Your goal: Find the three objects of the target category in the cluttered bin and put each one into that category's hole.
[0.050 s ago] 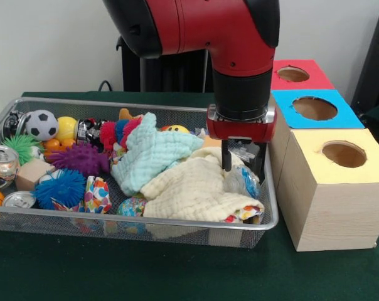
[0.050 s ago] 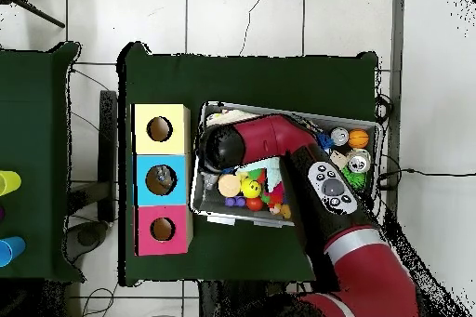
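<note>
Tool [image 1: 243,164] hangs low over the right end of the wire bin [image 1: 83,224], its dark fingers down around a clear and blue plastic item beside a cream cloth [image 1: 189,191]; whether they grip anything I cannot tell. Toys, cans and spiky balls crowd the bin's left half. Beside it on the green desk [image 1: 145,269] stand three wooden boxes with holes, topped yellow [image 1: 340,157], blue [image 1: 315,110] and red [image 1: 297,74], and white floor tiles [image 2: 279,16] surround the desk.
</note>
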You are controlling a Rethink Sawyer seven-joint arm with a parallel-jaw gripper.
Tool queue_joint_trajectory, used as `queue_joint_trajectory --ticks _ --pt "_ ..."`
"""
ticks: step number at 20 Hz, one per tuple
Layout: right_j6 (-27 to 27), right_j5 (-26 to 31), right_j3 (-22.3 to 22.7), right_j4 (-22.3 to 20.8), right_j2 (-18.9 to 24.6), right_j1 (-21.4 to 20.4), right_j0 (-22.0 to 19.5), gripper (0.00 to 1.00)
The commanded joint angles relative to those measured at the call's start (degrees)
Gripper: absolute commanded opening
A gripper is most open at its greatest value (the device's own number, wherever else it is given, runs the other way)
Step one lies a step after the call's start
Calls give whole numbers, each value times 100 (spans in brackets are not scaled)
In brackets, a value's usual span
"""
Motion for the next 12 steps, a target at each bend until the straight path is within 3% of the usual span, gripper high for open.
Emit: queue_joint_trajectory --ticks 1,3,4,12 --pt "-782 -381 -127 -458 35 304 -61 100" --pt "-789 -423 -144 -490 37 295 -54 100" --pt "-678 -496 -119 -457 24 293 -56 0" --pt "-201 -317 -187 -569 -438 52 324 0"
